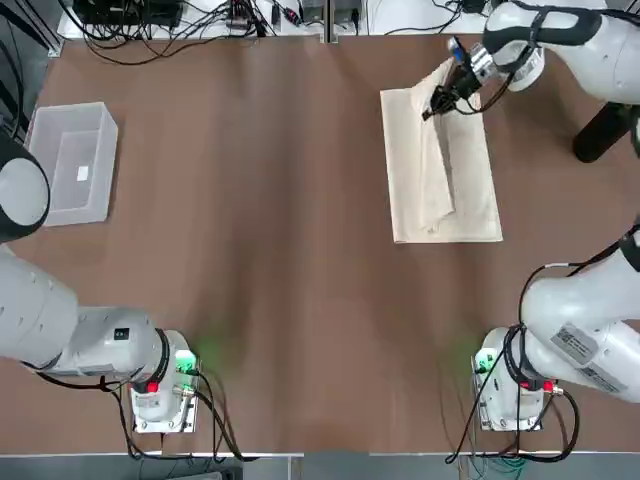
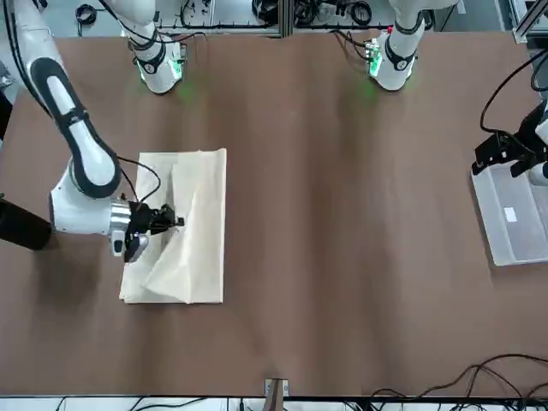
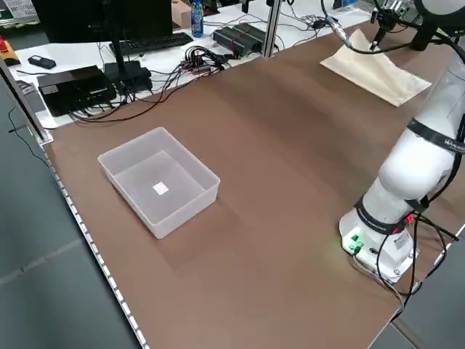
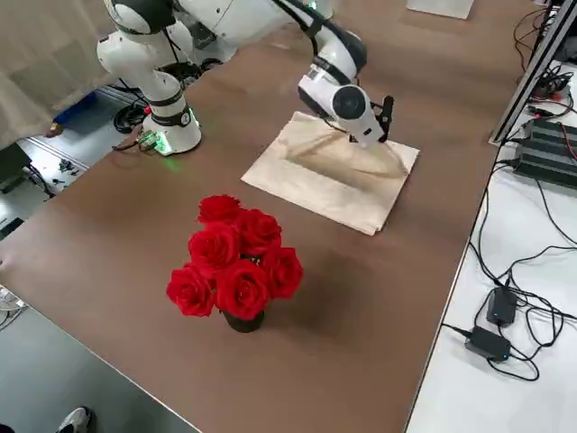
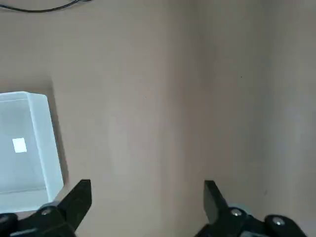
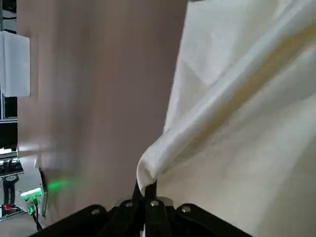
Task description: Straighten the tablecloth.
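Observation:
The cream tablecloth [image 1: 445, 170] lies folded at the far right of the table, on the left in the front view [image 2: 193, 231] and also seen in the right side view [image 4: 329, 171]. My right gripper [image 1: 437, 101] is shut on a fold of its top layer and holds it raised, so a ridge of fabric [image 6: 197, 133] runs up to the fingers. In the front view the right gripper [image 2: 171, 223] sits over the cloth's middle. My left gripper [image 5: 145, 197] is open, parked above the bare table near the plastic box, holding nothing.
A translucent plastic box [image 1: 72, 162] stands at the far left of the table. A bunch of red roses [image 4: 236, 262] stands off the right edge area. Cables and electronics [image 3: 145, 58] lie past the far edge. The roses' black vase [image 1: 603, 130] is by the right side.

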{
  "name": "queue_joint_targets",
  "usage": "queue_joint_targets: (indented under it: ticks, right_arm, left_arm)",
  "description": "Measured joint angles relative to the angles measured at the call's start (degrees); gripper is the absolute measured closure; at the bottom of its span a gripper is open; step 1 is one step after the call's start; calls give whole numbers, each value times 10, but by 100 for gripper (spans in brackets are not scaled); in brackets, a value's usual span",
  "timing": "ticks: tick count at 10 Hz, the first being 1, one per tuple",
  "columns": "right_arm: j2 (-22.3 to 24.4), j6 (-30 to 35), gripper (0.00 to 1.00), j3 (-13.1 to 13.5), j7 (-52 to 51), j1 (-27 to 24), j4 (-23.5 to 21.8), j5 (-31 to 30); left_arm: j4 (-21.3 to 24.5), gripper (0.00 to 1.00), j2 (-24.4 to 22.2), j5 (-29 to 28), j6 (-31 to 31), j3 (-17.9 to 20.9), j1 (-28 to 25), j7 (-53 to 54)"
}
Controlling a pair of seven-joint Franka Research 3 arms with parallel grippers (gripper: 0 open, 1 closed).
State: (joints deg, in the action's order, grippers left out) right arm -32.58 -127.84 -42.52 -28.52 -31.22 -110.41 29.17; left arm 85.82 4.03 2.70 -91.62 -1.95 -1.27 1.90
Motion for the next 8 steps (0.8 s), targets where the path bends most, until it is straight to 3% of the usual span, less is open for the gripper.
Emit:
queue_joint_targets:
  ticks: [3, 8]
  right_arm:
    - [1, -56, 97, -20, 24, 55, 2, 38]
    - [2, -160, 97, -26, 138, 192, 33, 44]
  left_arm:
    - [0, 0, 0, 0, 0, 0, 0, 0]
    - [0, 0, 0, 0, 0, 0, 0, 0]
